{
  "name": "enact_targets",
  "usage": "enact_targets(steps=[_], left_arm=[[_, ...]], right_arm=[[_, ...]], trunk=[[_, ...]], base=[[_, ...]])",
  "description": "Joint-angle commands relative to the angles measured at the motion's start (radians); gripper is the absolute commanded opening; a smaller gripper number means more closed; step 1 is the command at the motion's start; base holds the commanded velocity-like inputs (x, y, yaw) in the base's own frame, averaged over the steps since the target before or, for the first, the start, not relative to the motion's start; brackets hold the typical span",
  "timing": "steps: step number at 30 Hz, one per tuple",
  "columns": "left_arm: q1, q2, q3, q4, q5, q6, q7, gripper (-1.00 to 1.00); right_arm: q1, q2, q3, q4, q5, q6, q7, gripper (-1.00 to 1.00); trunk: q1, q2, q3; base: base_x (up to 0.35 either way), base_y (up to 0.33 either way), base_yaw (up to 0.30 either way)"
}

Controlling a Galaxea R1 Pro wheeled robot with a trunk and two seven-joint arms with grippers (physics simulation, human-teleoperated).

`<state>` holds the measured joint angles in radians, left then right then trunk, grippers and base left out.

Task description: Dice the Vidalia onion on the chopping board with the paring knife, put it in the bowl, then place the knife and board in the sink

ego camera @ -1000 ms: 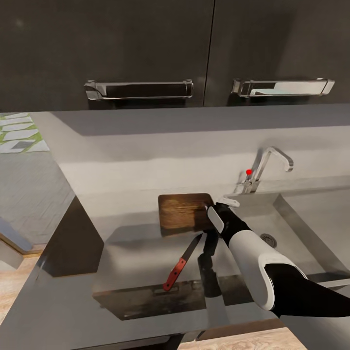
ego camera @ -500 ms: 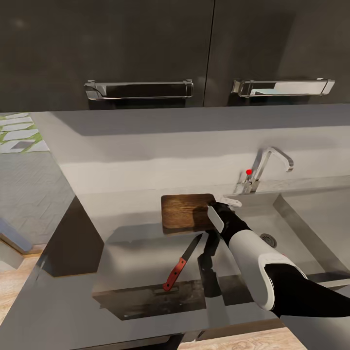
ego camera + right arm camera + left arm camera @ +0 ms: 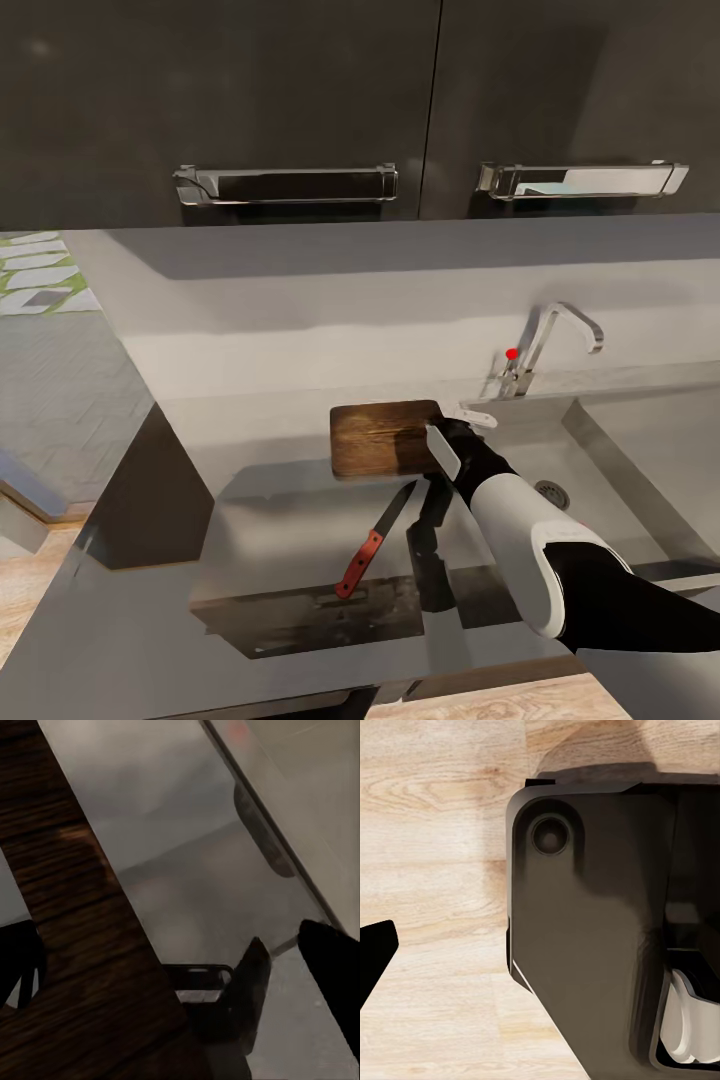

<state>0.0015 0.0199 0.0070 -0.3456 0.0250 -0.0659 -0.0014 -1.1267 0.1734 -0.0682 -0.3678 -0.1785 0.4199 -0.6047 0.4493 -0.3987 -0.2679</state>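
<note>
Jaws of right gripper (image 3: 452, 432) are open around chopping board (image 3: 385, 440) edge beside sink (image 3: 640, 470).

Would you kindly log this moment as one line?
right hand: at chopping board edge, jaws open | paring knife: on countertop | sink: right

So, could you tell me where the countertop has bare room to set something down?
The countertop is bare left of the chopping board, back to the wall, and left of the paring knife toward the front edge. It is crowded around the board's right end, where the right gripper sits by the sink rim, with the knife just in front.
</note>
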Motion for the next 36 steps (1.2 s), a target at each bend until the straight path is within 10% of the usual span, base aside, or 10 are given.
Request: enact_targets(steps=[1,36], left_arm=[[0.0,0.0,0.001,-0.001,0.003,-0.002,0.0,1.0],[0.0,-0.002,-0.001,-0.001,0.003,-0.002,0.0,1.0]], right_arm=[[0.0,0.001,-0.007,0.055,-0.021,0.0,-0.001,1.0],[0.0,0.001,-0.002,-0.063,-0.021,0.021,0.002,1.0]], trunk=[[0.001,-0.001,-0.002],[0.001,-0.001,-0.002]], base=[[0.0,0.0,0.0],[0.0,0.0,0.0]])
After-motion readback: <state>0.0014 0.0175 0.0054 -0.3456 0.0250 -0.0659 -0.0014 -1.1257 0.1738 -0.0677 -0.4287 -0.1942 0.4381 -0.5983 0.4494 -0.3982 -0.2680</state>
